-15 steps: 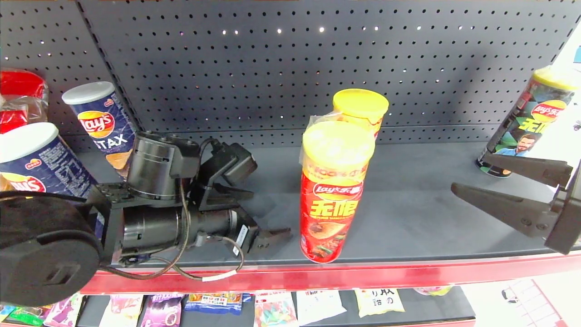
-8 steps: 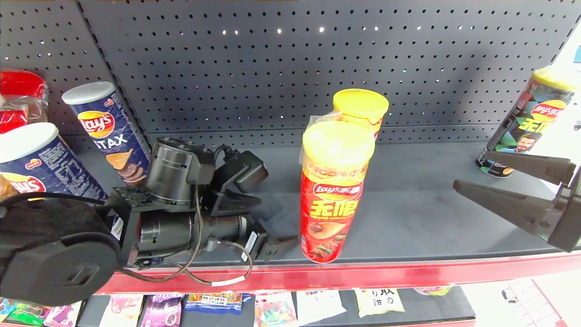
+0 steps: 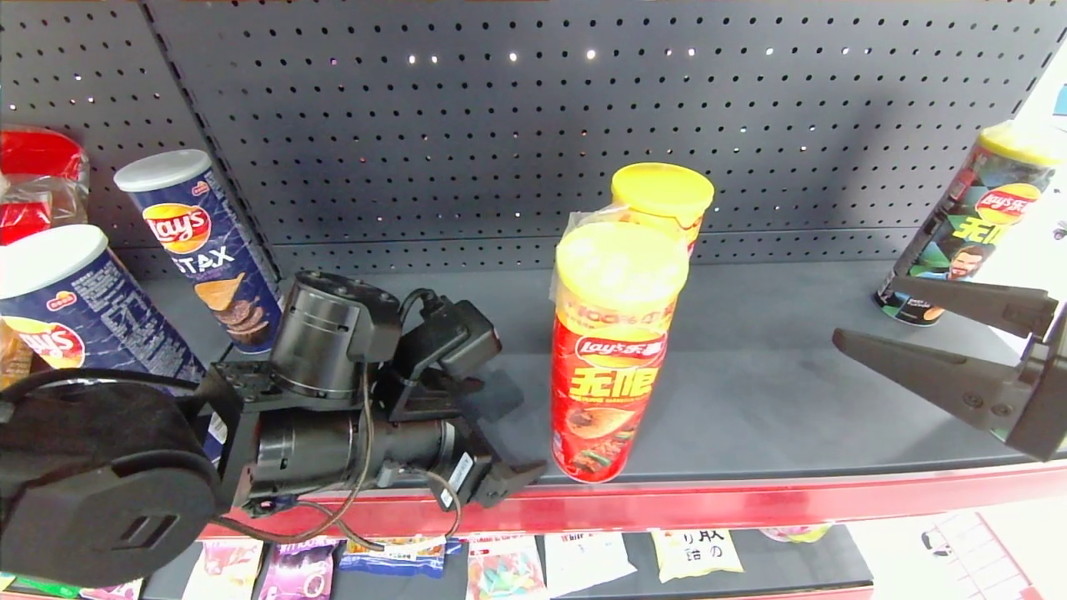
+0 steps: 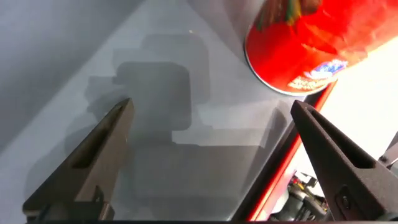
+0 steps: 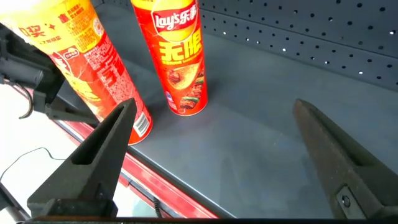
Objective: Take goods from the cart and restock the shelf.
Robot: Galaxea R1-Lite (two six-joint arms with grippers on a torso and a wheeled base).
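Two red chip cans with yellow lids stand upright mid-shelf, the front can (image 3: 617, 358) near the red shelf lip and the back can (image 3: 663, 196) right behind it. My left gripper (image 3: 513, 477) is low at the shelf's front edge, just left of the front can's base, open and holding nothing. In the left wrist view the left gripper (image 4: 211, 109) hangs over bare shelf with the can's base (image 4: 311, 43) off to one side. My right gripper (image 3: 867, 312) is open over the shelf's right part, well clear of the cans. The right wrist view frames the front can (image 5: 93, 68) and back can (image 5: 180, 56) beyond the right gripper (image 5: 214, 106).
Two blue chip cans (image 3: 200, 242) (image 3: 75, 308) stand at the shelf's left, behind my left arm. A dark can with a yellow lid (image 3: 967, 225) stands far right, behind my right gripper. Grey shelf board (image 3: 750, 375) lies bare between the red cans and it. Snack bags (image 3: 500, 567) fill the lower shelf.
My left arm has moved right and toward the shelf's front edge, bringing its gripper closer to the front can's base. The right gripper has barely shifted; the cans stayed put.
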